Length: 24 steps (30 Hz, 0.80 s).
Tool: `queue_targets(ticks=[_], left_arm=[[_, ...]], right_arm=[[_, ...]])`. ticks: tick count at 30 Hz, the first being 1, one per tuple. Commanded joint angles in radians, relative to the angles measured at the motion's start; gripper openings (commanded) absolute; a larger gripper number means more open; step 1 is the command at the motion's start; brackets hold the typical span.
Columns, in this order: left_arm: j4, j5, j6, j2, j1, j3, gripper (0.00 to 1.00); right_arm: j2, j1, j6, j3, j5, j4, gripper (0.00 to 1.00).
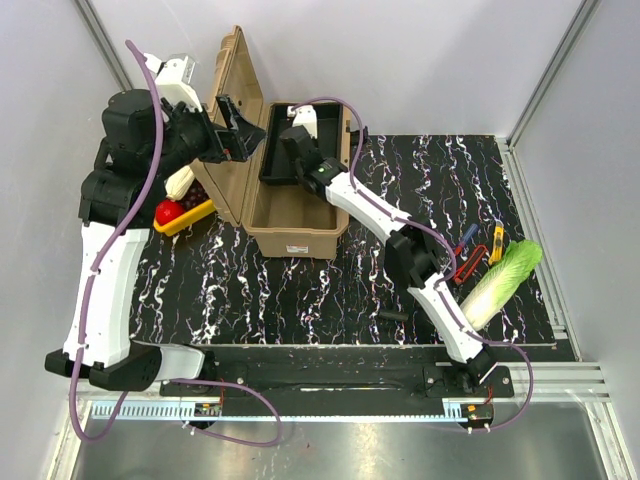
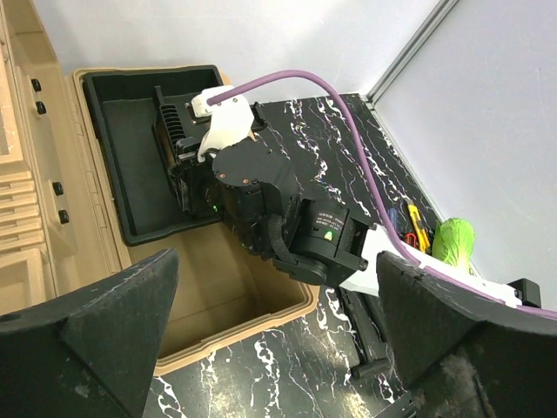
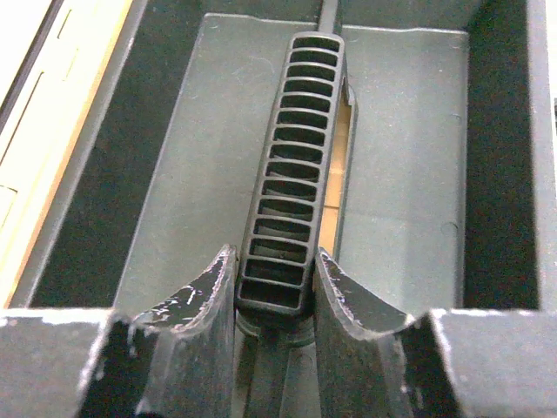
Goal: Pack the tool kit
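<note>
The tan toolbox point(image 1: 298, 238) stands open at the back of the table, its lid point(image 1: 232, 95) raised on the left. The black inner tray point(image 1: 275, 168) is at the box's far end. My right gripper point(image 3: 277, 283) is shut on the tray's ribbed centre handle point(image 3: 294, 148), and it also shows in the top view point(image 1: 298, 138). My left gripper point(image 1: 233, 135) is open and empty beside the lid. In its wrist view point(image 2: 277, 287) it hovers above the box's empty near half point(image 2: 213, 300). Small hand tools point(image 1: 478, 250) lie at the right.
A yellow tray of fruit point(image 1: 185, 215) sits left of the box, partly behind the left arm. A cabbage point(image 1: 503, 280) lies at the right edge by the tools. A small black piece point(image 1: 393, 315) lies on the marbled mat near the front.
</note>
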Motion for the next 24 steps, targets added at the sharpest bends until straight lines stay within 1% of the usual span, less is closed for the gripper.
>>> queue_targets(ticks=[1,8,13,16,19,24], left_arm=[[0.015,-0.02,-0.009,-0.01,-0.002,0.054,0.99],[0.012,-0.013,-0.009,-0.012,-0.002,0.069,0.99],[0.012,-0.009,-0.013,-0.013,0.0,0.066,0.99],[0.012,-0.009,-0.012,-0.015,-0.002,0.065,0.99],[0.01,-0.008,-0.012,-0.018,0.0,0.062,0.99],[0.01,-0.008,-0.012,-0.016,-0.002,0.056,0.99]], right_arm=[[-0.114,0.016,-0.07,0.066,0.114,0.147,0.0],[-0.18,0.022,-0.09,0.093,0.146,0.152,0.0],[-0.24,0.021,-0.147,0.086,0.178,0.155,0.0],[-0.286,0.014,-0.19,0.053,0.198,0.158,0.0],[-0.346,-0.015,-0.205,-0.029,0.226,0.168,0.0],[-0.528,-0.113,-0.182,-0.274,0.237,0.241,0.0]])
